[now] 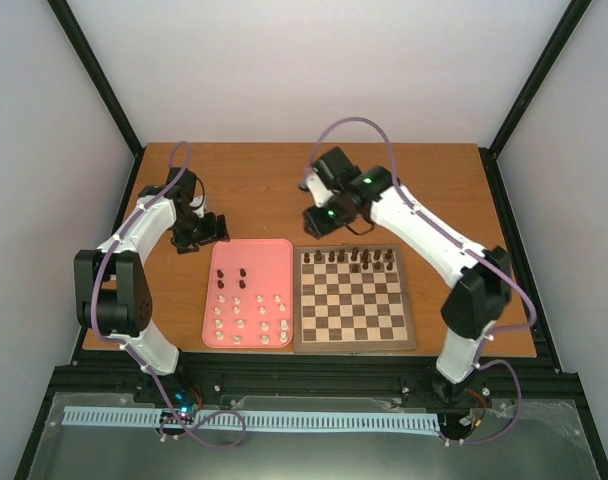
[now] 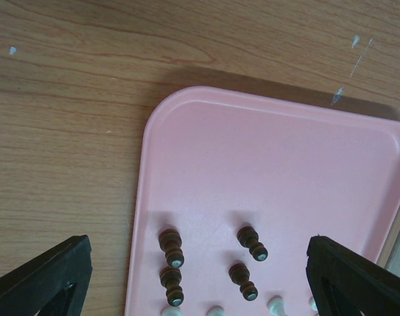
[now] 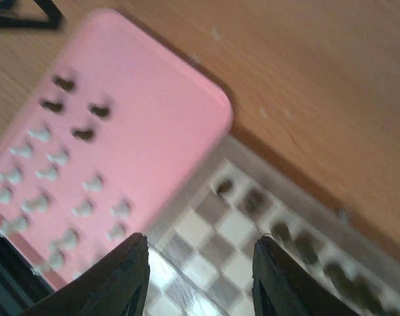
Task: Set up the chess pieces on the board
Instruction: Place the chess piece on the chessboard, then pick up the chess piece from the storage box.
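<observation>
The wooden chessboard [image 1: 354, 315] lies right of centre, with dark brown chess pieces [image 1: 356, 258] along its far rows. A pink tray [image 1: 269, 260] to its left holds several dark pieces [image 1: 232, 275] and several cream-white pieces [image 1: 246, 320]. My left gripper [image 1: 209, 228] hangs open and empty over the tray's far left corner; in its wrist view [image 2: 200, 283] several dark pieces [image 2: 172, 247] stand between the spread fingers [image 2: 49, 276]. My right gripper [image 1: 319, 218] is open and empty above the board's far left corner [image 3: 200, 276]; that view is blurred and shows the board [image 3: 206, 227] and the tray [image 3: 154, 112].
The brown tabletop [image 1: 254, 180] stretches behind the tray and board. Black frame posts stand at the table's edges [image 1: 124, 190]. The board's near rows hold no pieces.
</observation>
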`<control>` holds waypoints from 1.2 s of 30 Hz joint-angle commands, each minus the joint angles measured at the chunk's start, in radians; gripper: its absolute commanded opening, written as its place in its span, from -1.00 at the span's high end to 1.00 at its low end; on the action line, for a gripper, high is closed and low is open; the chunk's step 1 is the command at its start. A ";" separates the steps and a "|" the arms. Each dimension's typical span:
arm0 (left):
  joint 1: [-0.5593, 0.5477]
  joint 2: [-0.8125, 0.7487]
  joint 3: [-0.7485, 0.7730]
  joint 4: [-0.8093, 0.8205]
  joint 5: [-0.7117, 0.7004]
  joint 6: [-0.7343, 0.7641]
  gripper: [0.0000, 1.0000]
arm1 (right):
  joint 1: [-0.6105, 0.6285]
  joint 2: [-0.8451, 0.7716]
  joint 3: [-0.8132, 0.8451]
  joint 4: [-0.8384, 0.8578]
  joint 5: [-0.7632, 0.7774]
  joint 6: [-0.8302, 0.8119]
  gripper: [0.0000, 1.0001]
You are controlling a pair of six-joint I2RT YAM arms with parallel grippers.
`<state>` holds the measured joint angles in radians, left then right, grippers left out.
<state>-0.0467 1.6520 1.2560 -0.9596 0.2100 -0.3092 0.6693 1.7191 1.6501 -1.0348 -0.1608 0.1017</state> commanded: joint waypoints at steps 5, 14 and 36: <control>-0.002 -0.011 0.013 0.011 -0.018 -0.008 -1.00 | 0.141 0.402 0.406 0.012 -0.109 -0.084 0.15; -0.001 0.006 -0.006 0.016 -0.016 -0.016 -0.99 | 0.225 0.625 0.580 0.033 -0.219 -0.106 0.16; 0.003 0.047 -0.089 0.035 -0.168 -0.124 -0.99 | 0.257 0.834 0.677 0.057 -0.255 -0.017 0.21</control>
<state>-0.0463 1.7020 1.1637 -0.9455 0.0647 -0.4042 0.9142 2.5275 2.2974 -0.9737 -0.3996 0.0681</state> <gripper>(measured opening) 0.997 0.399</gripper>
